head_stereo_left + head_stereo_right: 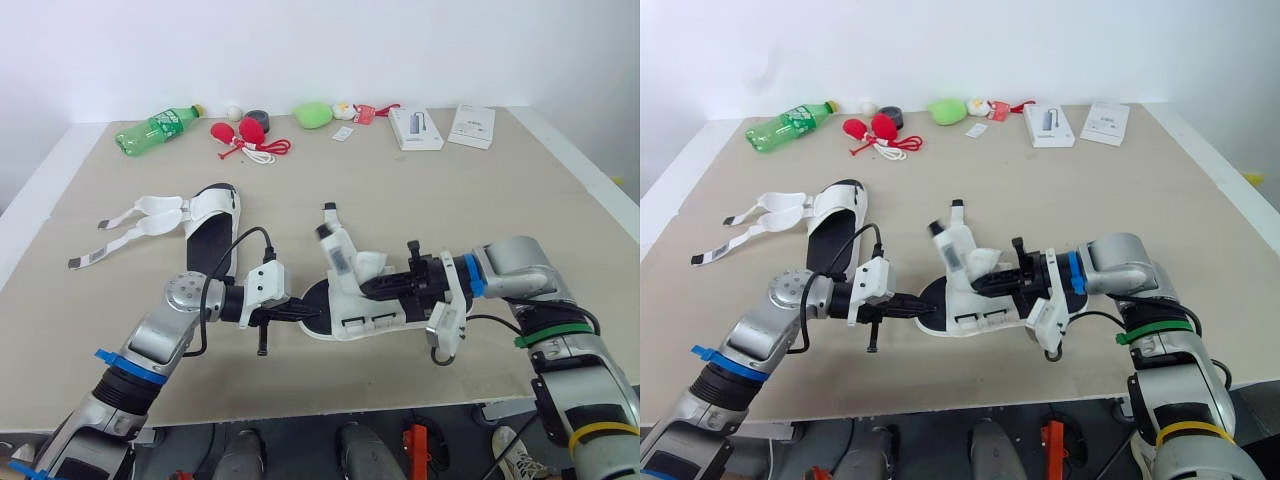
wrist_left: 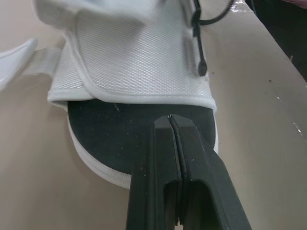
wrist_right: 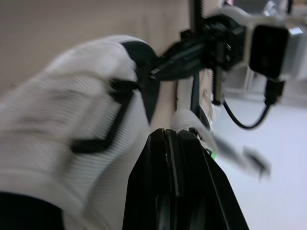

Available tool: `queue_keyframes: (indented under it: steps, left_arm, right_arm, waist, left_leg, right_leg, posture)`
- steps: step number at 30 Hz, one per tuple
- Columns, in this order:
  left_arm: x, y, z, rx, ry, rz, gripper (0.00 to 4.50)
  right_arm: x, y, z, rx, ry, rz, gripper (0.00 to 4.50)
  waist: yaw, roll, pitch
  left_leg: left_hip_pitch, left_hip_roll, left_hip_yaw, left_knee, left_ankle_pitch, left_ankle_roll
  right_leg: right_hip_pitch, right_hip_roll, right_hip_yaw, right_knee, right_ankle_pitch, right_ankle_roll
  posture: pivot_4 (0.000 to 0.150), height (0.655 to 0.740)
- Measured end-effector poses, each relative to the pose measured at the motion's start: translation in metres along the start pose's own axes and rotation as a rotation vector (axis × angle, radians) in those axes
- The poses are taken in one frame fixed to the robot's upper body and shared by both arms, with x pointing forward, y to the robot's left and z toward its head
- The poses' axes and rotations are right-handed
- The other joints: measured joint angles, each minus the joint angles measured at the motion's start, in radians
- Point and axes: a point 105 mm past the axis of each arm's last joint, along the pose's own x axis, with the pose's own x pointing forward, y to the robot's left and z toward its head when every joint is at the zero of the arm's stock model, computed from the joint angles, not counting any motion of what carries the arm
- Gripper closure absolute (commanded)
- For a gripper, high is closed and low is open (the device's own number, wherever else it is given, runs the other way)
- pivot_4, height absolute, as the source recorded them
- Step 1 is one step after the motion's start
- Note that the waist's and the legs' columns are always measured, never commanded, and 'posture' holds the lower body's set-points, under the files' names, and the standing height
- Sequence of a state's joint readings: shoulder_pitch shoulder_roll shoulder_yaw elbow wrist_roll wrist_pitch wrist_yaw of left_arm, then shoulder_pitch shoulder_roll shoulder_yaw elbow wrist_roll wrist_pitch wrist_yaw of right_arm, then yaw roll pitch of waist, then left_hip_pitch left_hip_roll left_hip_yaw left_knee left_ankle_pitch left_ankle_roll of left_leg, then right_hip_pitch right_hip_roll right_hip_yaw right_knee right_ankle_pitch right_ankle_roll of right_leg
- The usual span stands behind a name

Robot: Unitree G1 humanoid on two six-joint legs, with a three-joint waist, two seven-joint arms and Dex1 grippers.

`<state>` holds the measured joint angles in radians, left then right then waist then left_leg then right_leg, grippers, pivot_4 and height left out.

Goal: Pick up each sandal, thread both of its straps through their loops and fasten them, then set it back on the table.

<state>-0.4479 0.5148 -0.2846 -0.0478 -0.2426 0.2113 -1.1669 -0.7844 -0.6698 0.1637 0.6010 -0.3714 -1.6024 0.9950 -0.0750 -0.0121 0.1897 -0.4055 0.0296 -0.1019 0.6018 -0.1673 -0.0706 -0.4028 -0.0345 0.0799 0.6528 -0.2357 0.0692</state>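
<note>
A white sandal with a black insole [image 1: 345, 295] lies mid-table, its white upper raised and one strap [image 1: 336, 235] sticking up. My left gripper [image 1: 306, 312] is shut, its tips resting on the black insole [image 2: 110, 139] at the sandal's left end, just below the white mesh upper [image 2: 134, 62]. From the right, my right gripper [image 1: 374, 286] reaches in and is shut on a white strap [image 3: 187, 120] of this sandal. The second sandal [image 1: 212, 222] lies flat to the left, with both straps [image 1: 125, 228] loose and spread out on the table.
Along the far edge lie a green bottle [image 1: 157, 128], red balls with a cord [image 1: 240, 134], a black tape roll [image 1: 258, 120], a green soft toy [image 1: 313, 114] and two white boxes [image 1: 415, 128] [image 1: 471, 126]. The table's front edge [image 1: 330, 412] runs just below both arms.
</note>
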Motion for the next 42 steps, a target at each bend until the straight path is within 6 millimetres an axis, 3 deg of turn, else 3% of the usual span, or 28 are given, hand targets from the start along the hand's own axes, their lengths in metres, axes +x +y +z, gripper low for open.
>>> queue_keyframes:
  steps: [10,18,21,26,28,30,33,37,40,42]
  left_arm:
    - [0.006,0.001,0.0,-0.006,-0.005,-0.02,4.5]
    - [0.008,0.007,-0.001,-0.012,0.006,0.005,4.5]
    - [0.009,0.007,-0.003,-0.011,0.014,0.005,4.5]
    - [0.009,0.006,-0.004,-0.009,0.023,-0.002,4.5]
    - [0.009,0.006,-0.004,-0.008,0.025,-0.005,4.5]
    - [0.009,0.006,-0.004,-0.007,0.027,-0.008,4.5]
    - [0.009,0.006,-0.004,-0.006,0.032,-0.012,4.5]
    - [0.009,0.007,-0.003,-0.001,0.034,-0.02,4.5]
    - [0.008,0.007,-0.003,0.0,0.036,-0.026,4.5]
    - [0.009,0.007,-0.003,0.0,0.037,-0.027,4.5]
  right_arm:
    - [-0.013,-0.011,-0.012,-0.081,0.082,-0.079,4.47]
    - [-0.019,-0.015,-0.015,0.027,0.045,-0.188,4.47]
    - [-0.017,-0.01,-0.012,0.122,0.009,-0.202,3.61]
    - [-0.023,-0.009,-0.021,0.278,0.074,-0.215,1.47]
    - [-0.027,-0.013,-0.025,0.383,0.113,-0.229,0.6]
    - [-0.033,-0.014,-0.027,0.54,0.146,-0.25,0.6]
    - [-0.047,-0.014,-0.022,0.973,0.142,-0.259,0.6]
    - [-0.056,-0.041,-0.005,1.384,0.01,-0.335,0.6]
    - [-0.045,-0.054,0.019,1.606,-0.122,-0.308,0.6]
    - [-0.031,-0.047,0.039,1.737,-0.174,-0.254,0.6]
  waist:
    - [0.0,0.0,0.0]
    - [-0.001,0.0,0.0]
    - [-0.003,0.0,0.0]
    - [-0.003,0.0,0.0]
    - [-0.002,-0.001,0.0]
    - [-0.001,-0.001,0.0]
    - [0.002,0.0,0.0]
    - [0.001,0.0,0.0]
    - [0.001,-0.001,0.0]
    - [0.003,-0.001,0.0]
  left_leg:
    - [0.0,-0.001,0.001,0.0,0.002,-0.001]
    - [0.001,-0.001,0.005,-0.001,0.002,0.0]
    - [0.002,-0.002,0.007,-0.001,0.002,0.0]
    - [0.002,-0.003,0.011,-0.001,0.001,0.001]
    - [0.002,-0.003,0.011,0.0,0.001,0.002]
    - [0.002,-0.003,0.011,0.0,0.001,0.003]
    - [0.001,-0.003,0.011,0.001,-0.001,0.005]
    - [0.002,-0.002,0.011,0.001,-0.002,0.007]
    - [0.002,0.0,0.011,0.002,-0.002,0.007]
    - [0.001,0.001,0.011,0.002,-0.002,0.007]
  right_leg:
    - [0.0,0.0,0.002,0.0,0.002,-0.002]
    - [0.0,0.0,0.007,0.0,0.002,-0.002]
    - [0.0,0.0,0.011,0.0,0.002,-0.002]
    - [0.0,0.0,0.019,0.0,0.003,-0.001]
    - [0.0,0.001,0.02,0.0,0.003,-0.001]
    - [0.0,0.001,0.02,0.0,0.003,-0.001]
    - [0.0,0.001,0.02,0.0,0.003,-0.001]
    - [0.0,0.002,0.02,0.0,0.0,0.003]
    - [-0.001,0.005,0.02,0.0,0.0,0.003]
    - [-0.001,0.006,0.021,0.0,0.0,0.003]
  posture:
    - [0.15,0.74]
    - [0.15,0.74]
    - [0.15,0.74]
    - [0.15,0.74]
    - [0.15,0.74]
    - [0.15,0.74]
    - [0.15,0.74]
    - [0.15,0.74]
    - [0.15,0.74]
    - [0.15,0.74]
